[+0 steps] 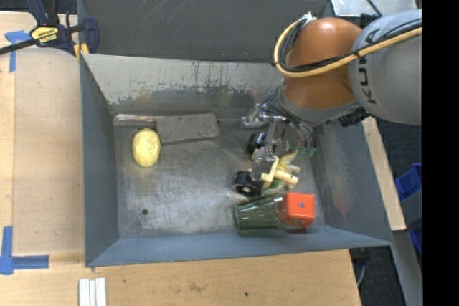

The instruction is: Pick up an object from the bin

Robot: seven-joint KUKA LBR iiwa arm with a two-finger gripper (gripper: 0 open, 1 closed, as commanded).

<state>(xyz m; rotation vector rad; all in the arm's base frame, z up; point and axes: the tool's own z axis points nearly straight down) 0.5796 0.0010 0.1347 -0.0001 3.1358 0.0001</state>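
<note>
The grey metal bin [100, 154] has sloping, scuffed walls and a scratched, dull floor. The arm comes in from 3 o'clock, its wrist under a smooth, rounded orange cover [323, 61] ringed by a yellow cable. Below it the gripper [267, 147], a cluster of shiny metal parts, hangs low over the right half of the floor, right above a small heap at about 4 o'clock. Whether the gripper is released or clenched cannot be told, as its tips merge with the clutter beneath them, and nothing can be seen gripped. Nearest to it lies a cream plastic piece [278, 172] with short, tube-like stubs, glossy and hard-looking; whether the gripper touches it cannot be told. Just at that piece's 8 o'clock sits a small black rounded part [245, 185]. At the heap's 6 o'clock edge a dark green translucent cup [258, 216] lies on its side, touching an orange block [301, 208] with square faces at its 3 o'clock. Well apart, at 9 o'clock of the floor, rests a pale yellow, lumpy, matte ball [145, 147], and just beside it, towards 2 o'clock, lies a flat grey rectangular slab [186, 128] with a rough surface.
</note>
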